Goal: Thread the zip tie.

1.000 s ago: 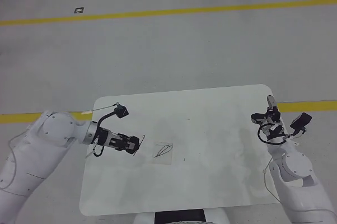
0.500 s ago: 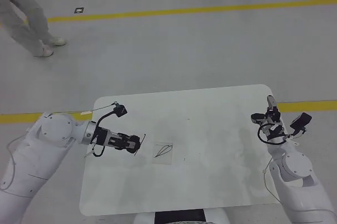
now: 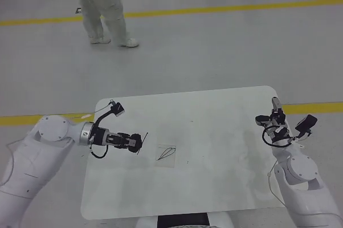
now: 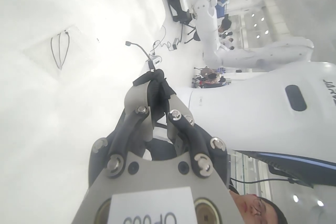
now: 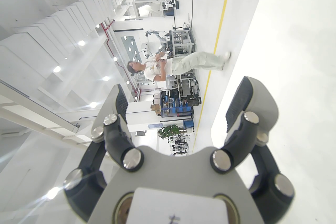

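My left gripper [image 3: 135, 142] hovers over the left part of the white table [image 3: 217, 182], shut on a thin black zip tie [image 3: 144, 139]. In the left wrist view the zip tie [image 4: 138, 47] sticks out past the closed fingertips of that gripper [image 4: 155, 77], its small head at the far end. A clear bag holding more black zip ties [image 3: 166, 154] lies flat on the table just right of the gripper, and the bag [image 4: 59, 50] appears again in the left wrist view. My right gripper [image 3: 276, 112] is held up at the table's right edge, open and with nothing in it [image 5: 183, 101].
The table's rounded edges are close to both arms. A yellow floor line [image 3: 319, 106] runs behind the table.
The left arm has risen slightly and turned its gripper a little with the zip tie still held. The right arm has stayed still.
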Controlling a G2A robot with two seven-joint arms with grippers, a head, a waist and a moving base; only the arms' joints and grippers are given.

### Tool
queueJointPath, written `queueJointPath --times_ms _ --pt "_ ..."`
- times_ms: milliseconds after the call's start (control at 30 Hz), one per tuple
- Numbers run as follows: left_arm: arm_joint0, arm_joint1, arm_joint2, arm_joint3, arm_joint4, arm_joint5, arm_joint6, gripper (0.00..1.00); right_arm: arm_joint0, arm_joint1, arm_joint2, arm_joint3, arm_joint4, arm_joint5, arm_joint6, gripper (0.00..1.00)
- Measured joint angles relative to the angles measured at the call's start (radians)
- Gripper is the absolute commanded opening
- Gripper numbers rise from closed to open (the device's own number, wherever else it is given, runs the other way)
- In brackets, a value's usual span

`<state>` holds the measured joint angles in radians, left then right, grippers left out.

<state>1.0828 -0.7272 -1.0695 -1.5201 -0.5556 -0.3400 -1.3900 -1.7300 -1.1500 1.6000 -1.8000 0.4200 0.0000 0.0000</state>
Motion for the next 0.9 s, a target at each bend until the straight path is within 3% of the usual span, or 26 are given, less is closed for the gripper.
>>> queueJointPath --times_ms 133,533,900 --pt "-0.019 0.007 0.021 0.031 -0.066 0.000 0.000 0.00 0.000 0.000 0.000 0.000 0.000 0.000 0.000 1.00" --pt "-0.034 0.019 0.045 0.026 -0.122 0.000 0.000 0.00 0.008 -0.001 -0.015 -0.003 0.005 0.008 0.035 1.00" --pt "-0.034 0.019 0.045 0.026 -0.122 0.000 0.000 0.00 0.160 -0.002 -0.160 0.022 -0.063 0.207 0.287 1.00"
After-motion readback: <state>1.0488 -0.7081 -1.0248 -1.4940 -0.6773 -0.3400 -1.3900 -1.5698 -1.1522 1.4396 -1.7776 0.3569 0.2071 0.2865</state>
